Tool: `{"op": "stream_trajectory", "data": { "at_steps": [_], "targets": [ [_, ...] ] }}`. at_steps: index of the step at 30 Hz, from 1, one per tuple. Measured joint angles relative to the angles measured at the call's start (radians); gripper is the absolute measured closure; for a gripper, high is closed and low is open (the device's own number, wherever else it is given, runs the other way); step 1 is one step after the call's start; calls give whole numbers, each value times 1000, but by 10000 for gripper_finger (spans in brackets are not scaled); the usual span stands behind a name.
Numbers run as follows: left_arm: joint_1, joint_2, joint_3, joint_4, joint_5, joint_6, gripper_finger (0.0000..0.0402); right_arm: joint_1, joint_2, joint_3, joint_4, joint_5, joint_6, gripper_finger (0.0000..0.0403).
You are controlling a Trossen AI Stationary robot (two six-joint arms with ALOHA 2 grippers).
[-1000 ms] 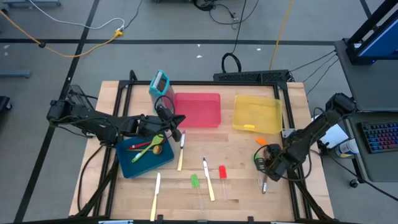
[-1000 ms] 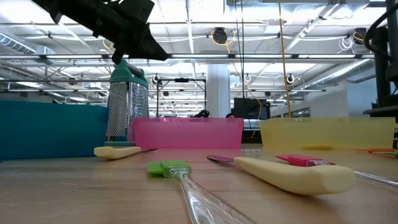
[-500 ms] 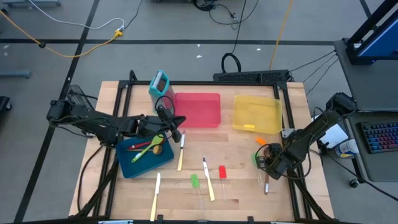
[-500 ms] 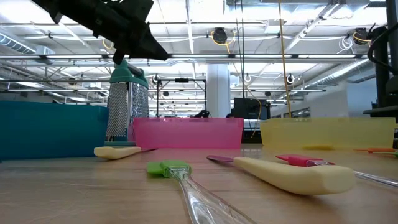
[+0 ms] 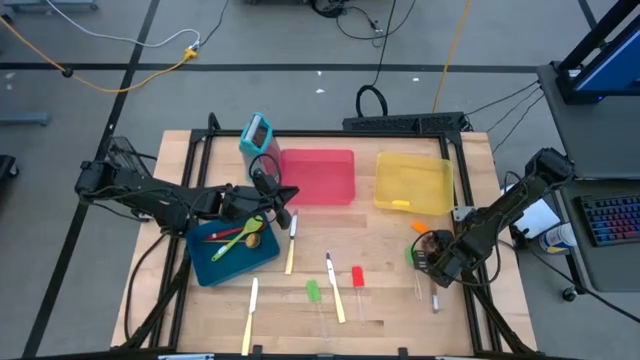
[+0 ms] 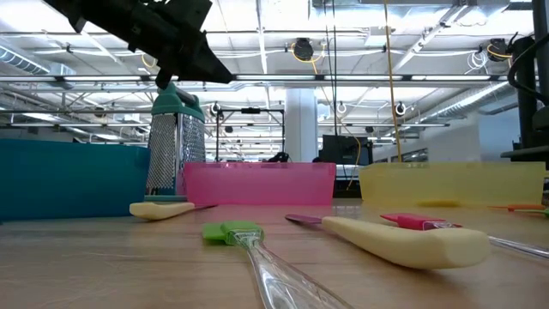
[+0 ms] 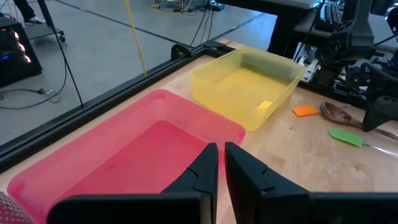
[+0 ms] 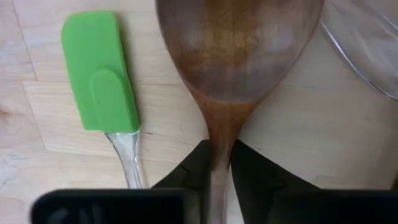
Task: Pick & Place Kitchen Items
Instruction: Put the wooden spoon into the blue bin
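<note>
Since a second ago our right tool (image 8: 219, 163) has closed on the wooden spoon (image 8: 233, 56) neck at the tabletop's (image 5: 385, 250) four o'clock; pickup looks ready. Our left tool (image 7: 220, 163) waits shut, empty.

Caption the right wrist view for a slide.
Right gripper closed on a wooden spoon's neck, beside a green spatula.

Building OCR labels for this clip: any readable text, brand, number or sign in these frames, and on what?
None readable in any view.
Keyboard at the table's right edge: key legends too small to read.
Red tray, yellow tray, blue tray, grater, wooden spoon, green spatula: no markings visible.
</note>
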Motion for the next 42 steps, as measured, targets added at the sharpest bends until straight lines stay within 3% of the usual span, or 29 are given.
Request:
{"op": "stream_trajectory", "data": {
  "at_steps": [10,24,28,35,42],
  "targets": [
    [0,0,0,0,0,0,371,1,-10,3,-23,51,-54,375],
    [0,0,0,2,0,-10,371,0,-10,11,-13,290,-146,370],
    [0,0,0,2,0,-26,371,0,-19,11,29,415,-228,374],
    [-6,6,0,7,0,-73,371,-2,-116,8,63,721,-431,370],
    [-48,50,-1,28,2,-107,371,-30,-208,9,211,851,-760,375]
  ]
}}
